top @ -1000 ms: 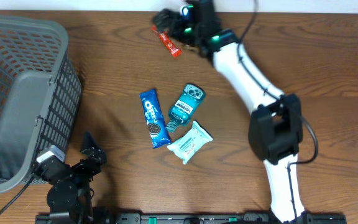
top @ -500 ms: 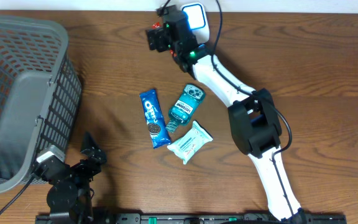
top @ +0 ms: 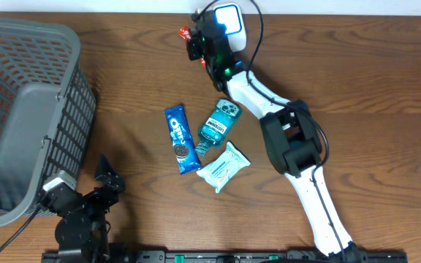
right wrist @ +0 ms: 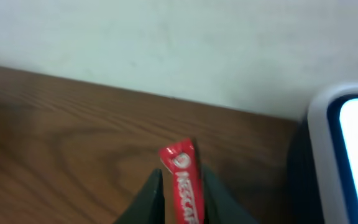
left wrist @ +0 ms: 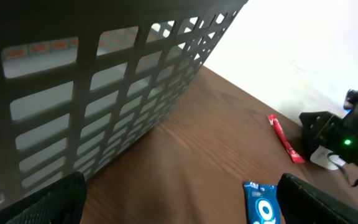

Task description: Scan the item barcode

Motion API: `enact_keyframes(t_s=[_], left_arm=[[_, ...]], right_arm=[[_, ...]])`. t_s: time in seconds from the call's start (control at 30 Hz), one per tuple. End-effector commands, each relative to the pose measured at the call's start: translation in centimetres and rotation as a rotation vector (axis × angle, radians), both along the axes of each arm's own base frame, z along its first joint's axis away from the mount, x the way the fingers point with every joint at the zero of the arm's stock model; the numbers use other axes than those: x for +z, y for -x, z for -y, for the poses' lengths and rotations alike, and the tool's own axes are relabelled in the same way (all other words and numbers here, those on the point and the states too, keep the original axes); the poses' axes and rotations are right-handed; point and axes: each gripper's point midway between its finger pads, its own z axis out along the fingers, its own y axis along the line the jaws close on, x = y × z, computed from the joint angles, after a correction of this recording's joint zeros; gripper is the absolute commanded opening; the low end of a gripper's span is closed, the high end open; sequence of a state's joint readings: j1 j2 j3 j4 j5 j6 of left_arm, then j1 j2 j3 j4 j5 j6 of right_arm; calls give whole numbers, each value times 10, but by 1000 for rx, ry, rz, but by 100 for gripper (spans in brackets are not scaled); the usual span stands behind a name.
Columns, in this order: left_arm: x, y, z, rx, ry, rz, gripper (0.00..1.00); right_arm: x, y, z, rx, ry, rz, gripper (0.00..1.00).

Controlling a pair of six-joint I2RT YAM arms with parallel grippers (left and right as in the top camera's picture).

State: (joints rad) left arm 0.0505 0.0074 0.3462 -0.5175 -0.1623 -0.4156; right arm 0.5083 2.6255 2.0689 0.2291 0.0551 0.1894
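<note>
**Right gripper (top: 194, 38) closes above the red coffee stick (top: 184, 32)**

Since a second ago the jaws have gone from spread wide over the stick to nearly shut. The right arm (top: 298, 146) has folded inward too, its elbow now closer to the middle of the table (top: 386, 95). The stick sat in the same place on the wood back then. It is still up at the far edge by the wall.

Biggest thing in view is the grey mesh basket (top: 20, 117), filling the left side of the table. Next comes the white right arm, reaching from the near edge all the way to the far one. Just beside its wrist sits the scanner (top: 229, 16), white with a lit blue face.

From the right wrist camera, the two dark fingers (right wrist: 148, 193) are nearly shut in front of the stick, its red end poking out toward the wall. The scanner's rounded corner sits at the right of that view. The stick is still lying on the wood.

Mid-table there are three more items. The blue Oreo pack (top: 182, 139) lies beside the teal mouthwash bottle (top: 218, 124), and the pale wipes pack (top: 224, 166) is just below the bottle.

Down at the near left corner, close to the basket, the left gripper (left wrist: 179, 193) hangs with its jaws spread wide and nothing between them.
</note>
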Motion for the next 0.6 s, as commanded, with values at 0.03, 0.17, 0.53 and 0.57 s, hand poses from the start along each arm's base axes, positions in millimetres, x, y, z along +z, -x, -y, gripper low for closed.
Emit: enact_keyframes(t_s=[0.03, 0.17, 0.53, 0.57], left_arm=[[-2, 0, -1, 4, 2, -4, 98], [-3, 0, -1, 4, 2, -9, 98], [-7, -1, -1, 4, 3, -33, 98], [-8, -2, -1, 4, 3, -36, 98]], right_arm=[[-11, -6, 7, -45, 17, 22, 15], [-21, -11, 16, -99, 27, 29, 15], [-66, -8, 19, -114, 24, -31, 16], [-67, -8, 19, -112, 26, -34, 16]])
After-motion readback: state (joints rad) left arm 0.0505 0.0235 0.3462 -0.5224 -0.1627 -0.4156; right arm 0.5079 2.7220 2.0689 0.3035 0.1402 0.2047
